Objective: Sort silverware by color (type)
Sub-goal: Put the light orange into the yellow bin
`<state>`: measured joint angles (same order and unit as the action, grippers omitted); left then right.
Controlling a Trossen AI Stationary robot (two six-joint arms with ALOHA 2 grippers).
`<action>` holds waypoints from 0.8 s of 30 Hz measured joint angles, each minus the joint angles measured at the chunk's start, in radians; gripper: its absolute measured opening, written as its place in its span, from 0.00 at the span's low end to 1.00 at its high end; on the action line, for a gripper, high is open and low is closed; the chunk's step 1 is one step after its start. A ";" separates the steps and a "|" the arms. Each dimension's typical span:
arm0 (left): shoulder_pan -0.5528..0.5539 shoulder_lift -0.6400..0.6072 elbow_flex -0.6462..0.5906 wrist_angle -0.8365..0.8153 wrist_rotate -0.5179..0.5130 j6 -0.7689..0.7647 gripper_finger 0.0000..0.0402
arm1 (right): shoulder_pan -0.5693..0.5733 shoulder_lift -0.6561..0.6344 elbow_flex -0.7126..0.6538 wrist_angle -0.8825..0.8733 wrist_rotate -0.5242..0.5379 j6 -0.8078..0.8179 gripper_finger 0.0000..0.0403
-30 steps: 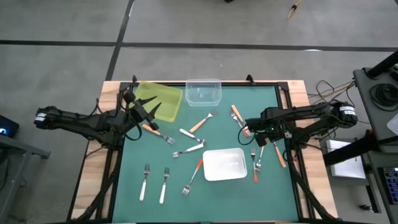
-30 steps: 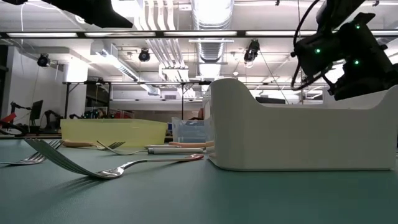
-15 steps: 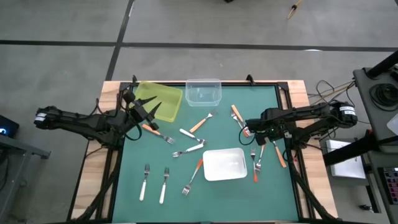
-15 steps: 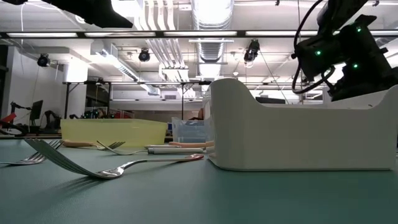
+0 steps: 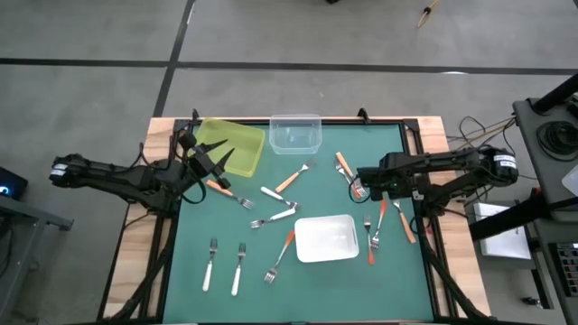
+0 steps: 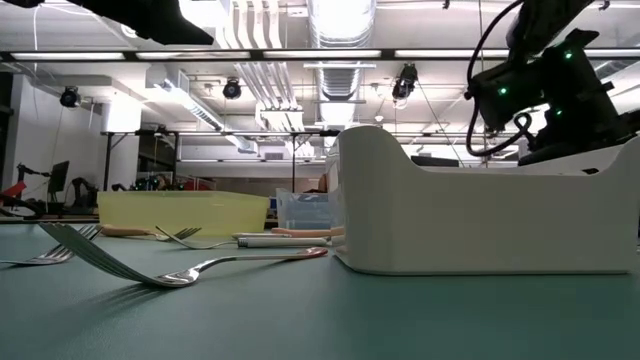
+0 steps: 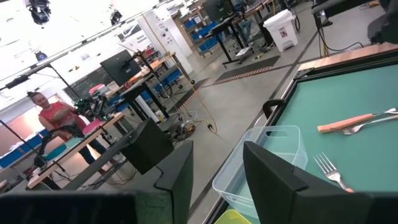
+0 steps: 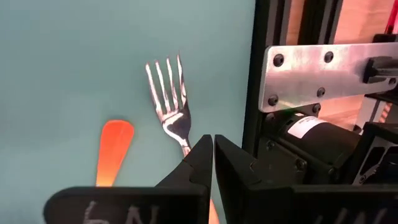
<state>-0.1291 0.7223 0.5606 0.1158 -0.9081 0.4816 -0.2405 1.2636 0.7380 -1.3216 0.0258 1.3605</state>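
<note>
Several small forks with white, tan or red-orange handles lie scattered on the green table (image 5: pixel 226 226). My right gripper (image 5: pixel 360 186) is shut and hangs over the right-hand cluster. In its wrist view the shut tips (image 8: pixel 213 144) stand over the neck of a fork (image 8: pixel 169 93), beside a red-orange handle end (image 8: pixel 114 152). My left gripper (image 5: pixel 215 163) is open (image 7: pixel 217 171) and holds nothing. It waits at the yellow tray's (image 5: pixel 230 144) near left corner, with an orange-handled fork (image 5: pixel 226 191) just to the near side of it. My right gripper comes from above with its fingers shut. Its own tips cover the fork's neck, so I cannot tell whether they touch it. The fork lies flat on the table.
A clear container (image 5: pixel 295 133) stands at the far edge beside the yellow tray. A white tray (image 5: pixel 325 237) sits near the table's middle and fills the low view (image 6: pixel 480 215). Two white-handled forks (image 5: pixel 224 267) lie near the near edge. A black frame rail (image 8: pixel 270 37) borders the table's right side.
My right arm has shifted slightly toward the table's far edge, which the high view shows. The forks and my left arm have stayed where they were.
</note>
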 joint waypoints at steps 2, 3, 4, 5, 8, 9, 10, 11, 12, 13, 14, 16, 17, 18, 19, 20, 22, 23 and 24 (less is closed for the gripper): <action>0.000 0.000 0.000 0.000 0.000 0.000 0.31 | -0.026 0.000 0.000 0.001 -0.001 -0.010 0.02; 0.000 0.000 0.000 0.000 0.000 0.000 0.31 | -0.038 0.000 0.000 0.001 -0.006 -0.019 0.02; 0.000 0.000 0.000 0.000 0.000 0.000 0.31 | -0.049 0.000 0.000 0.003 -0.014 -0.030 0.02; 0.000 0.000 0.000 0.000 0.000 0.000 0.31 | -0.059 0.000 0.000 0.003 -0.026 -0.046 0.02; 0.000 0.000 0.000 0.000 0.000 0.000 0.31 | -0.084 0.000 0.000 0.001 -0.060 -0.090 0.03; 0.000 0.000 0.000 0.000 0.000 0.000 0.31 | -0.090 0.000 0.000 0.000 -0.075 -0.104 0.03; 0.000 0.000 0.000 0.000 0.000 0.000 0.31 | -0.098 0.000 0.000 -0.001 -0.088 -0.124 0.04; 0.000 0.000 0.000 0.000 0.000 0.000 0.31 | -0.106 0.000 0.000 -0.004 -0.103 -0.140 0.05; 0.000 0.000 0.000 0.000 -0.002 0.000 0.31 | -0.113 0.000 0.000 -0.005 -0.116 -0.154 0.06; 0.000 0.000 0.000 0.000 -0.013 0.000 0.31 | -0.120 0.000 0.000 -0.007 -0.126 -0.168 0.07; 0.000 0.000 0.000 0.000 -0.028 0.000 0.31 | -0.126 0.000 0.000 -0.008 -0.132 -0.177 0.08; 0.000 0.000 0.000 -0.003 -0.079 0.000 0.31 | -0.140 0.000 0.002 -0.009 -0.136 -0.182 0.09; 0.000 0.000 0.000 -0.005 -0.108 0.000 0.31 | -0.147 0.000 0.003 -0.008 -0.136 -0.180 0.09; 0.000 0.000 0.000 -0.007 -0.140 0.000 0.31 | -0.153 0.000 0.003 -0.005 -0.135 -0.176 0.09; 0.000 0.000 0.000 -0.009 -0.174 0.000 0.31 | -0.159 0.000 0.003 -0.002 -0.134 -0.174 0.09; 0.000 0.000 0.000 -0.010 -0.207 0.000 0.31 | -0.163 0.001 0.003 -0.001 -0.133 -0.173 0.09; 0.000 0.000 0.000 -0.018 -0.260 0.000 0.31 | -0.171 0.002 0.003 -0.001 -0.132 -0.173 0.09; 0.000 0.000 0.000 -0.027 -0.279 0.001 0.31 | -0.176 0.002 0.003 0.000 -0.132 -0.173 0.09; 0.000 0.000 0.000 -0.036 -0.290 0.001 0.31 | -0.183 0.002 0.003 0.000 -0.131 -0.171 0.09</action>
<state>-0.1287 0.7223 0.5606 0.0800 -1.1984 0.4825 -0.4234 1.2659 0.7414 -1.3212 -0.1054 1.1899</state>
